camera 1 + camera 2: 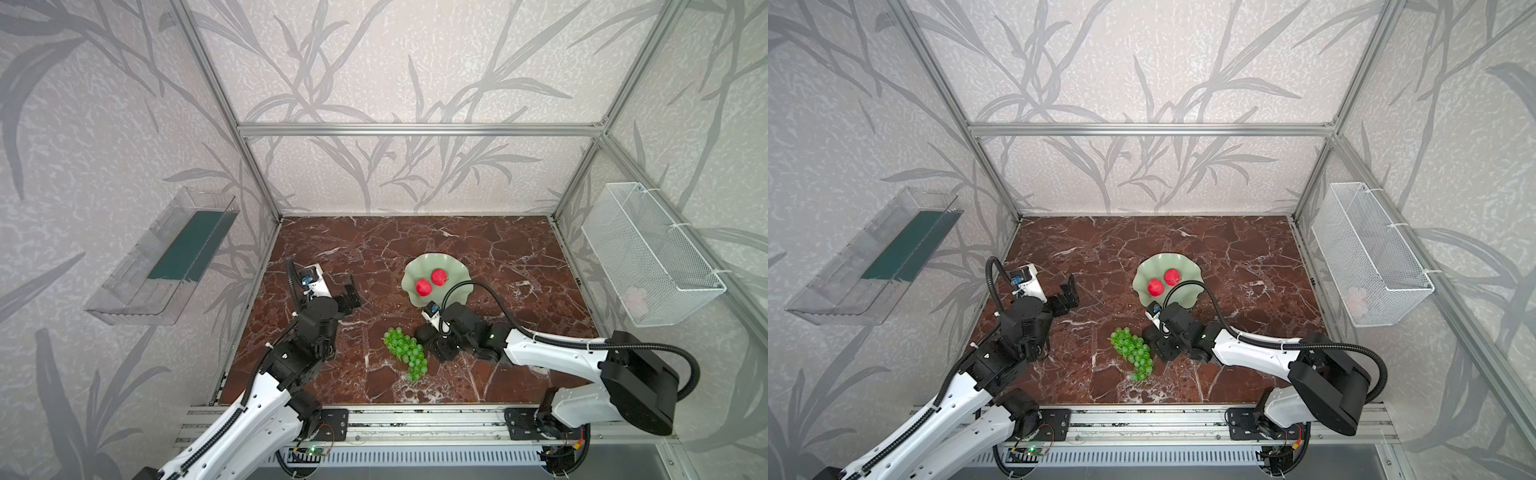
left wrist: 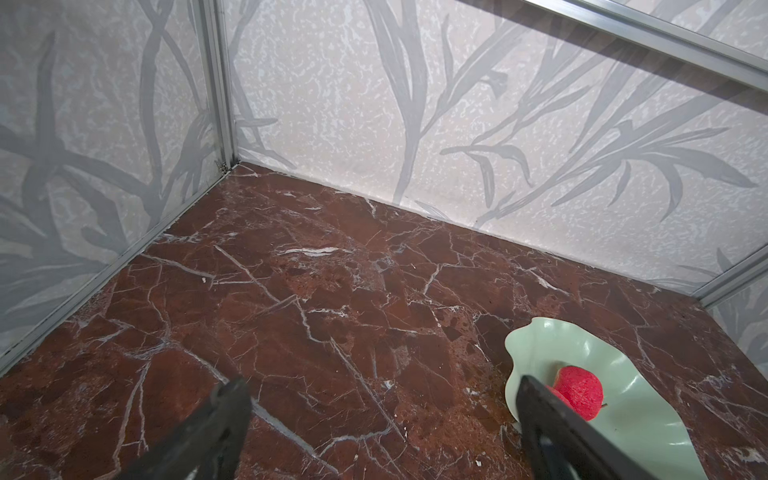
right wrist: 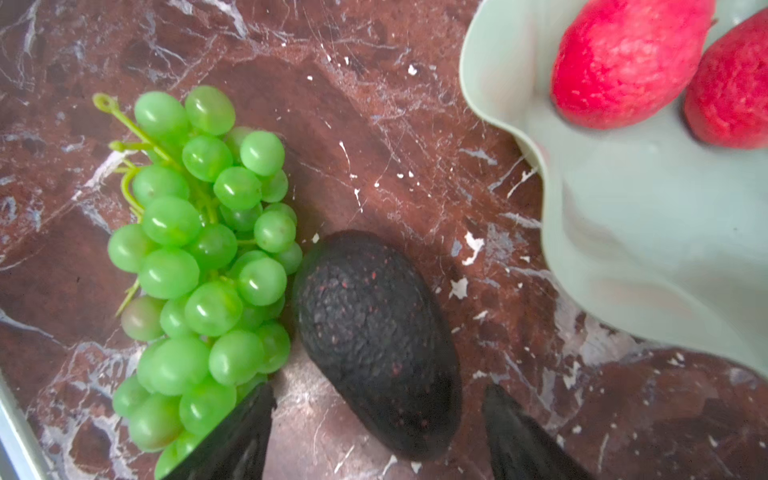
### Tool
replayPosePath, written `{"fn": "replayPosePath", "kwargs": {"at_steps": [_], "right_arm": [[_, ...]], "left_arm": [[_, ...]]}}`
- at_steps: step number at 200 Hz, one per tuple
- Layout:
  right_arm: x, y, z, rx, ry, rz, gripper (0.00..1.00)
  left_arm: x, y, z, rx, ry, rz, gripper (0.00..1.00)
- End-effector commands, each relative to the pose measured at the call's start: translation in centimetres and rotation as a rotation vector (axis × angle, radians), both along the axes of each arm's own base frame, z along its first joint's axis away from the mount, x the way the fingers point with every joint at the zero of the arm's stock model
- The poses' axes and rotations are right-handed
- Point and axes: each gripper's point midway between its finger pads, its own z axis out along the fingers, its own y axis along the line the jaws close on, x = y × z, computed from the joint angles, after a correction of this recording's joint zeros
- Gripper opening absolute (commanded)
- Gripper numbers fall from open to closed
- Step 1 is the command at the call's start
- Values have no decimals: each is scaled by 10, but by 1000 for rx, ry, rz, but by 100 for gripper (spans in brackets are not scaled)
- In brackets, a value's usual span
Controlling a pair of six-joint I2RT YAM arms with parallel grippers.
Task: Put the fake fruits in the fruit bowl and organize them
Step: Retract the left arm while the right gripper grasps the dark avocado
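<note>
Surface (image 1: 415, 245): one, red-brown marble with white veins.

Fruit bowl (image 1: 455, 266): one shallow, pale celadon-green, glossy fruit bowl with a wavy scalloped rim. It sits just past the right claw (image 3: 378, 397) and well to the side of the left claw (image 1: 351, 296).

Bunch of grapes (image 1: 405, 351): one, bright green and translucent, on a thin green stem. It lies on the surface just beside the right claw. One finger stands at its edge; I cannot tell whether they touch.

Avocado (image 3: 374, 336): one, near-black, pebbly, pear-shaped. It lies on the surface between the right claw's fingers, with a gap on each side.

Red fruits (image 1: 423, 286) (image 1: 439, 277): two, small and round, side by side in the bowl.

Claws: two. The right is spread apart around the avocado without gripping it. The left is spread wide, holding nothing, over bare surface.
</note>
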Motion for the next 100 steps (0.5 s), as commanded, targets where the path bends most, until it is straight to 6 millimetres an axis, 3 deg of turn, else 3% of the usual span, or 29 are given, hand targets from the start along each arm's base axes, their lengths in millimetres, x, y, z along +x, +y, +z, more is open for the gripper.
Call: {"fn": "replayPosePath", "kwargs": {"at_steps": [1, 47, 100], "right_arm": [[11, 12, 6, 22, -31, -10, 79], [17, 21, -6, 2, -17, -11, 76], [13, 14, -12, -9, 5, -32, 55]], "left_arm": [[-3, 9, -8, 2, 24, 39, 100], [-4, 13, -12, 5, 35, 55, 100], [-5, 16, -15, 2, 43, 63, 100]]}}
